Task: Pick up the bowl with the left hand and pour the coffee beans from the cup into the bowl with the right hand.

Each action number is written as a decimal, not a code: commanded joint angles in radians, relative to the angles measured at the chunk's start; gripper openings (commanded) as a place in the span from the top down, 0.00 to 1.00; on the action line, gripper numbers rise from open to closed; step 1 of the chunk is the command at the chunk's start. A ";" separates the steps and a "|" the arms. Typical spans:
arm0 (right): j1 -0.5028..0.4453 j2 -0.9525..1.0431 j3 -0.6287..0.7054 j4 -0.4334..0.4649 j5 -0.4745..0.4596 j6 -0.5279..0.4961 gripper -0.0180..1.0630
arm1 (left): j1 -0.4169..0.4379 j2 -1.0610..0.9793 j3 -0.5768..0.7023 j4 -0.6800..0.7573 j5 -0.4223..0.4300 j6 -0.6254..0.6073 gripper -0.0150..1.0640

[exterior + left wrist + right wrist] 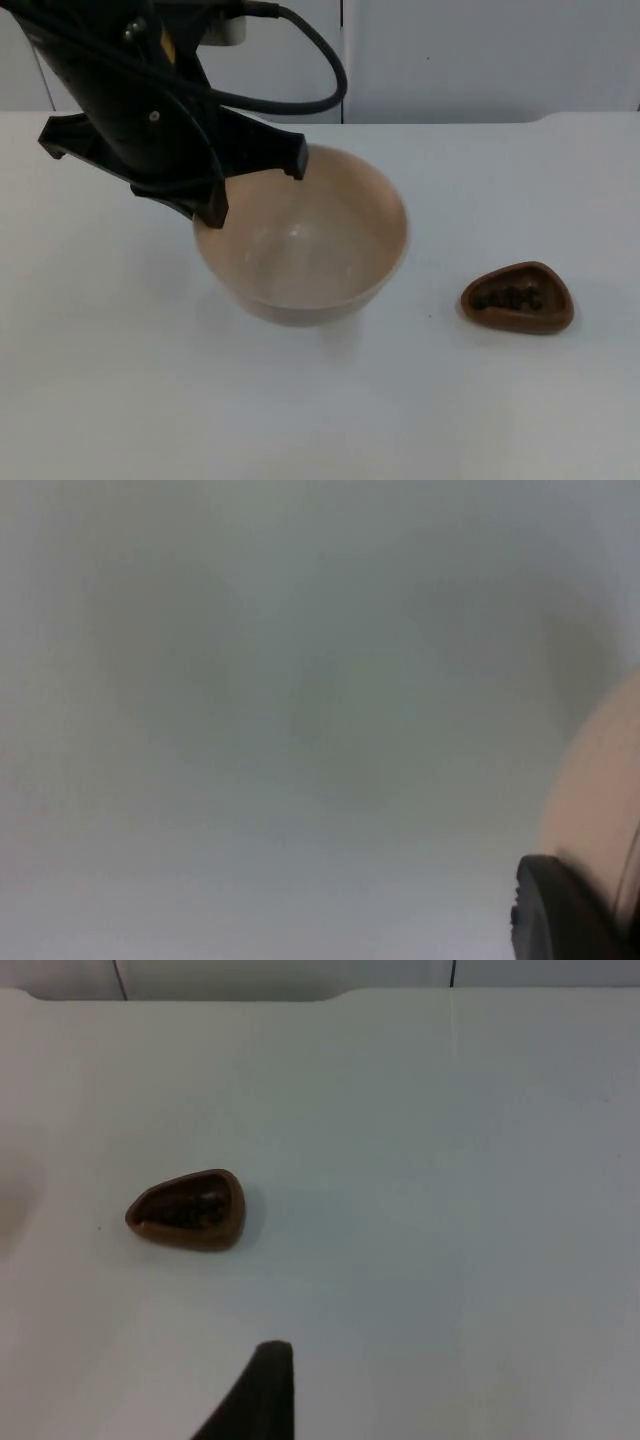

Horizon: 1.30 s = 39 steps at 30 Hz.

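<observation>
Beige bowl (305, 240) is gripped at its rim by the left end effector (255, 190), fingers pinched on it. Brown cup (518, 297) of coffee beans (508, 298) is set on the white surface (480, 400), well apart.

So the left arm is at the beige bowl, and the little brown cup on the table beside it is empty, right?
Not quite: the brown cup is not empty. The top view shows dark coffee beans inside it. The left gripper is indeed at the beige bowl, and the cup sits on the table beside it.

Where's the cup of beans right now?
In the top view the brown cup stands on the white table, right of the bowl, apart from it.
</observation>
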 commanded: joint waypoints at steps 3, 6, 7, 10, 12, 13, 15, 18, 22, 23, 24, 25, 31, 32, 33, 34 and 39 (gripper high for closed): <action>-0.005 0.011 -0.030 0.032 -0.013 0.000 0.01 | -0.006 -0.010 -0.008 -0.017 -0.016 -0.009 0.99; -0.005 0.108 -0.089 0.039 -0.019 0.000 0.01 | -0.006 -0.010 -0.008 -0.017 -0.016 -0.009 0.99; -0.005 0.108 -0.089 0.039 -0.019 0.000 0.01 | -0.006 -0.010 -0.008 -0.017 -0.016 -0.009 0.99; -0.005 0.248 -0.154 0.039 -0.029 0.000 0.01 | -0.006 -0.010 -0.008 -0.021 -0.016 -0.009 0.99; -0.005 0.292 -0.174 0.039 -0.032 0.000 0.01 | -0.006 -0.010 -0.008 -0.021 -0.016 -0.009 0.99; -0.005 0.337 -0.190 0.039 -0.032 0.000 0.01 | -0.006 -0.010 -0.008 -0.021 -0.016 -0.009 0.99; -0.005 0.453 -0.227 0.041 -0.034 0.000 0.01 | -0.006 -0.010 -0.008 -0.026 -0.016 -0.009 0.99; -0.005 0.574 -0.264 0.064 -0.034 0.000 0.01 | -0.006 -0.010 -0.008 -0.033 -0.016 -0.009 0.99; -0.005 0.799 -0.332 0.119 -0.034 -0.031 0.01 | -0.006 -0.010 -0.008 -0.035 -0.016 -0.009 0.99; -0.005 0.856 -0.354 0.132 -0.034 -0.031 0.01 | -0.006 -0.010 -0.008 -0.035 -0.016 -0.009 0.99; -0.005 0.856 -0.354 0.132 -0.034 -0.031 0.01 | -0.006 -0.010 -0.008 -0.035 -0.016 -0.009 0.99; -0.005 0.915 -0.376 0.146 -0.035 -0.047 0.01 | -0.006 -0.010 -0.008 -0.035 -0.016 -0.009 0.99; -0.005 1.160 -0.503 0.177 -0.051 -0.077 0.01 | -0.006 -0.010 -0.008 -0.033 -0.016 -0.009 0.99; -0.003 1.199 -0.530 0.180 -0.051 -0.077 0.01 | -0.006 -0.010 -0.008 -0.033 -0.016 -0.009 0.99; 0.002 1.218 -0.544 0.180 -0.051 -0.077 0.01 | -0.006 -0.010 -0.008 -0.033 -0.016 -0.009 0.99; 0.021 1.273 -0.583 0.168 -0.051 -0.077 0.01 | -0.006 -0.010 -0.008 -0.033 -0.016 -0.009 0.99; 0.093 1.402 -0.676 0.120 -0.047 -0.019 0.01 | -0.006 -0.010 -0.008 -0.033 -0.016 -0.009 0.99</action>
